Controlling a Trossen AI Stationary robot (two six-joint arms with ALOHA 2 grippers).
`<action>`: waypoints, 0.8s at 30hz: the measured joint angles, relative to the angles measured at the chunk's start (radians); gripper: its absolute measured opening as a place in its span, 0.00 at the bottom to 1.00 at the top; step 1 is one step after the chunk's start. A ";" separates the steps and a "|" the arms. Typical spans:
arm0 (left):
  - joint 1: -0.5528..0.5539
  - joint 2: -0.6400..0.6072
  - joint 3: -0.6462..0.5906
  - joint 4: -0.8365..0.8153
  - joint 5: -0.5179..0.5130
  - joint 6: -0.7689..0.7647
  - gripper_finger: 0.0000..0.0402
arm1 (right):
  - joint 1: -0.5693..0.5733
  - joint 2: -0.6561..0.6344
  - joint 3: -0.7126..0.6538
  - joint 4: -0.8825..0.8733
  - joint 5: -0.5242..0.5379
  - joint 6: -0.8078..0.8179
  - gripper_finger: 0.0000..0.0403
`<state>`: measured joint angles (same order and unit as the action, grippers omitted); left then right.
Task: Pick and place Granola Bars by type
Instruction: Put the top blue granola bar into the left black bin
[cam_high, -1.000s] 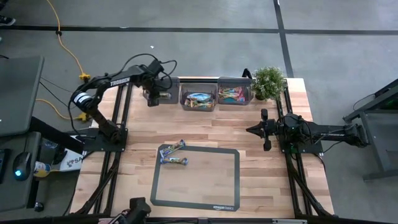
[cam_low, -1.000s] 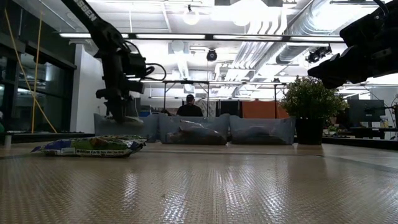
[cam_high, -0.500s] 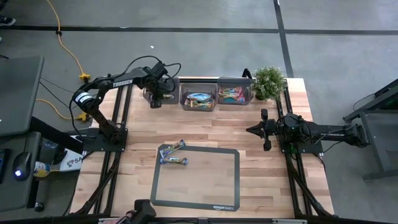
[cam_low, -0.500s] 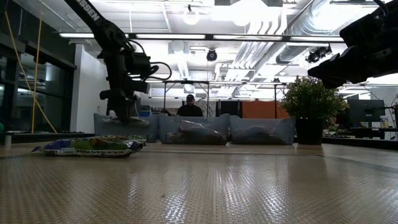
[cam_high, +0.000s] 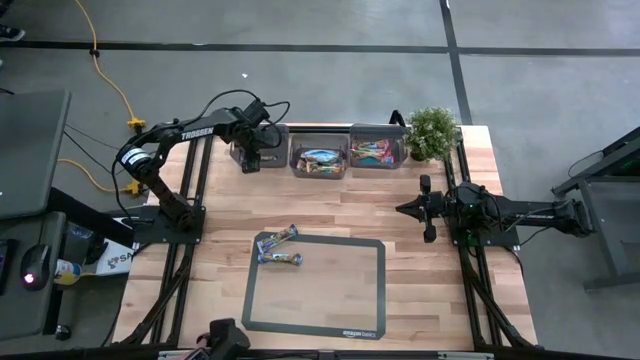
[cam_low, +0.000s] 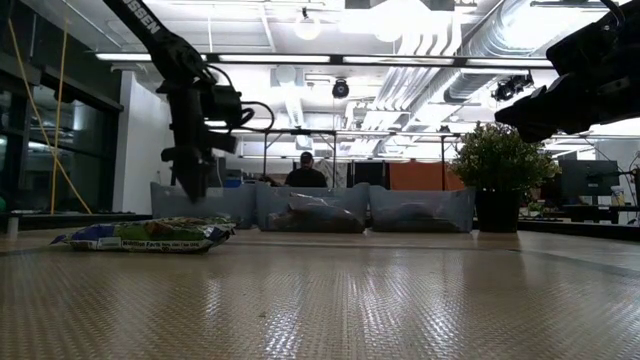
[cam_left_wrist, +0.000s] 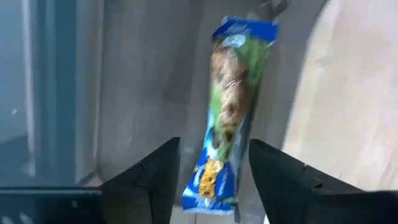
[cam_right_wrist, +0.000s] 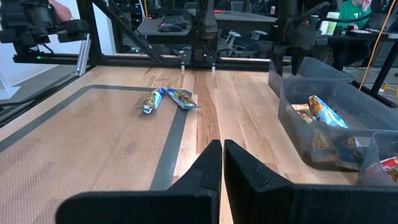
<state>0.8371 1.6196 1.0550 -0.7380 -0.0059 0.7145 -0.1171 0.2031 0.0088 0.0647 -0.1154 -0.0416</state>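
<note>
Near edge: dark mat (cam_high: 313, 284) printed "amazon basics"; two granola bars (cam_high: 279, 247) on its far-left corner, blue wrappers w/ green. Mid counter (cam_high: 420, 290), right side: right end effector (cam_high: 428, 208) idle, fingers closed on nothing. Far edge: three clear bins (cam_high: 318, 150); left end effector (cam_high: 251, 162), arm lettered "TROSSEN", over leftmost bin, fingers apart; only left wrist view shows blue bar (cam_left_wrist: 231, 118) just being let go in that bin.

Overhead, table-level and two wrist cameras share the table (cam_high: 420, 262).
</note>
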 joint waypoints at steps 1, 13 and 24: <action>0.000 -0.001 0.000 -0.002 -0.013 -0.014 0.47 | 0.000 0.000 0.000 0.000 0.000 0.000 0.00; 0.000 -0.149 0.042 -0.036 -0.001 -0.142 0.49 | 0.000 0.000 0.000 0.000 0.000 0.000 0.00; 0.000 -0.304 0.114 -0.052 0.333 -0.349 0.49 | 0.000 0.000 0.000 0.000 0.000 0.000 0.00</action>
<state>0.8375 1.3156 1.1693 -0.7902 0.3271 0.3656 -0.1171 0.2035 0.0087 0.0647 -0.1157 -0.0418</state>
